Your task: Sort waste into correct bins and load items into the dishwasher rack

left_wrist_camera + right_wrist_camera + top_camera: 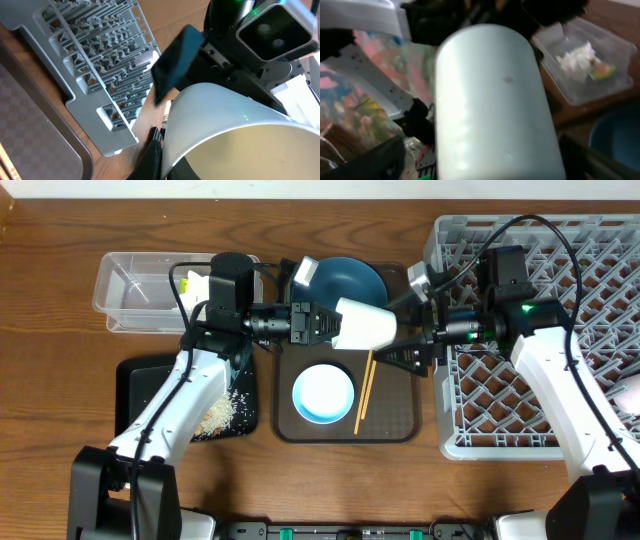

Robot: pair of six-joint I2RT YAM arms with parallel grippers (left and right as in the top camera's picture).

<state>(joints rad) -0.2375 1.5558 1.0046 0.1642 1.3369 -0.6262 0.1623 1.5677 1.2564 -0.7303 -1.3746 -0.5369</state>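
Note:
My left gripper (325, 325) is shut on the rim of a white cup (365, 325) and holds it on its side above the brown tray. My right gripper (405, 330) is open, with one finger on each side of the cup's closed end. The cup fills the right wrist view (490, 100) and shows in the left wrist view (225, 130). The dark-blue plate (350, 280), the light-blue bowl (323, 393) and the chopsticks (364, 392) are on the brown tray. The grey rack (560, 240) is at the right.
The clear tub (135, 290) at the back left holds tissue and a wrapper (582, 62). The black tray (140, 395) at the front left holds rice scraps (215, 415). The brown serving tray (395, 425) lies between the black tray and the rack.

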